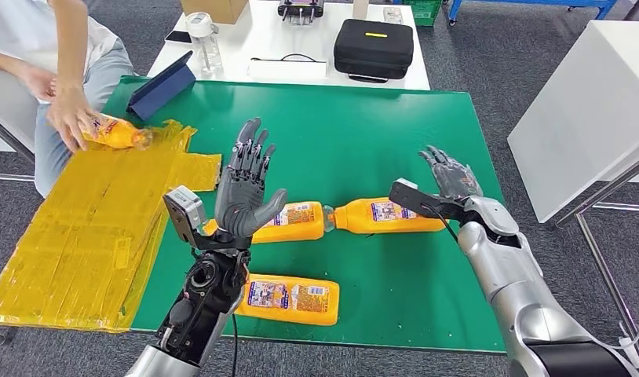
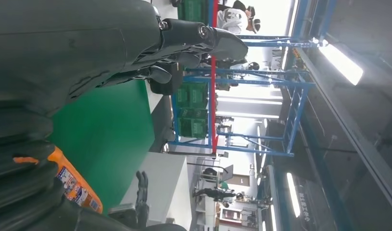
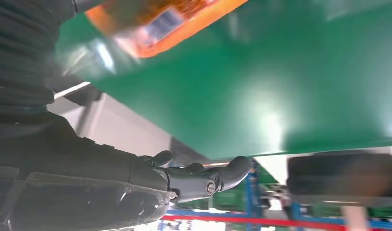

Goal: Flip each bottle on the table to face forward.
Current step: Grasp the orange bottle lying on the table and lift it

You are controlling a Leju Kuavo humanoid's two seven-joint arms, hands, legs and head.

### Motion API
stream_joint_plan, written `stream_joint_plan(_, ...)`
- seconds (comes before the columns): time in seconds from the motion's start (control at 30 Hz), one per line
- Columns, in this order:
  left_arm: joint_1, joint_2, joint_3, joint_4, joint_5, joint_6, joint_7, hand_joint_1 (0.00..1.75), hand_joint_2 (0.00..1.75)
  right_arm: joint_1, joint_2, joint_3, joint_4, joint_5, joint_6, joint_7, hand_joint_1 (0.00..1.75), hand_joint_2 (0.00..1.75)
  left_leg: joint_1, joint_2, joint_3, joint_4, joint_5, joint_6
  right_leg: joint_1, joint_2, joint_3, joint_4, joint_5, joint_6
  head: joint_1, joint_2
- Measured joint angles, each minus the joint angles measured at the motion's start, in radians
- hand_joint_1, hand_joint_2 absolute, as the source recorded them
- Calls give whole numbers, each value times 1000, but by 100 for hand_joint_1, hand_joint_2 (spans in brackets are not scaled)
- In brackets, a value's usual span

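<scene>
Both hands were empty with fingers spread, left hand (image 1: 244, 184) above the middle bottle (image 1: 289, 221), right hand (image 1: 452, 177) beside the right bottle (image 1: 388, 215); bottles looked full, rigid, slick on green mat (image 1: 363, 133), so I'd grip mid-body across the label.

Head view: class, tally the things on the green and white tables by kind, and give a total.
Orange bottles: 4
Yellow plastic sheet: 1
Blue folder: 1
Black case: 1
Clear water bottle: 1
Cardboard box: 1
Phone: 1
White box: 1
Black device: 1
White cylinder: 1
Small packet: 1
Total: 14
</scene>
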Motion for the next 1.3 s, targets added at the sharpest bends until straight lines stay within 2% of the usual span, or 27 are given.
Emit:
stream_joint_plan(0.3,-11,-3,-15,22,5,2,0,0,175,2,14,37,16,-25,16,-47,0,175,0,0,0,0,0,0,0,0,0,0,0,0,0,0)
stream_joint_plan(0.53,-20,-7,-29,34,13,28,10,0,175,12,10,39,27,-136,204,-73,0,175,0,0,0,0,0,0,0,0,0,0,0,0,0,0)
stream_joint_plan(0.73,-29,-11,-41,47,33,53,21,0,175,32,-17,39,32,-198,269,-78,0,175,-1,0,0,0,0,0,-1,0,0,0,0,0,0,0)
stream_joint_plan(0.9,-39,-11,-60,58,59,79,29,0,175,50,-42,49,29,-237,297,-49,0,175,-1,0,0,0,0,0,-1,0,0,0,0,0,0,0)
stream_joint_plan(1.17,-44,-11,-92,64,88,99,33,0,175,77,-72,73,31,-213,230,79,0,175,-1,0,1,0,0,0,-1,0,0,0,0,0,0,0)
stream_joint_plan(1.2,-44,-11,-95,64,90,99,34,0,175,79,-75,74,32,-210,227,88,19,175,-1,0,1,0,0,0,-1,0,0,0,0,0,0,0)
stream_joint_plan(1.3,-45,-12,-103,64,93,98,37,0,175,89,-86,78,37,-198,212,125,147,175,-1,1,1,0,0,0,-1,0,0,0,0,0,0,0)
